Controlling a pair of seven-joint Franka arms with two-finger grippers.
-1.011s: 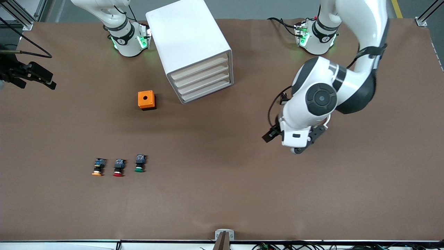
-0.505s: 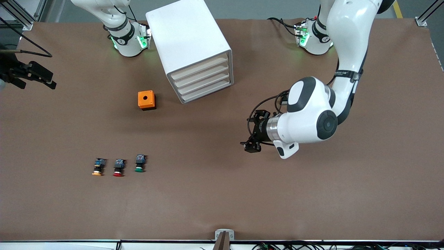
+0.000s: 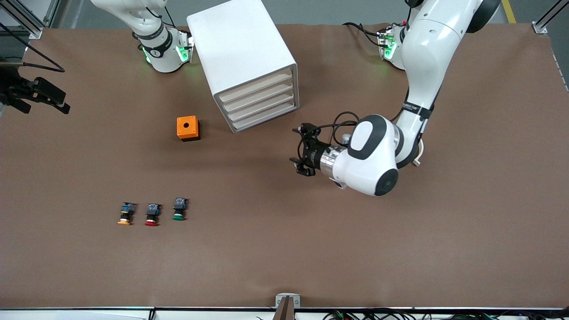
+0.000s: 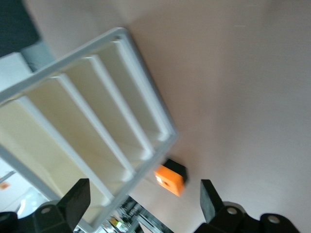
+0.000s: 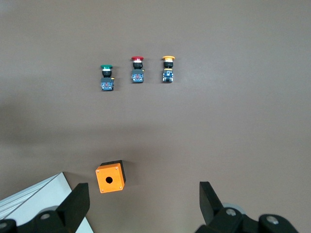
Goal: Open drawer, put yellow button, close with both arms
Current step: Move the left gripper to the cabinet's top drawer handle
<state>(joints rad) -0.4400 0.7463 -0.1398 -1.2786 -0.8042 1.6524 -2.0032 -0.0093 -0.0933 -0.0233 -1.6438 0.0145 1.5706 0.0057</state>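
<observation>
The left gripper point(image 3: 301, 151), fingers apart, hovers mid-frame in front of the closed drawers; the yellow button point(image 3: 126, 214) lies lower-left, well apart. The right gripper point(image 5: 141, 206), fingers apart, waits.

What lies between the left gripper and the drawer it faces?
Nothing: in the front view only bare brown table separates the left gripper from the drawer. The left wrist view shows the cabinet's front unobstructed between its open fingers.

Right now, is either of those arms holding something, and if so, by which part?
Nothing is held. The left tool hangs open in front of the drawer cabinet, and the right tool is open over bare table; the yellow button lies untouched.
</observation>
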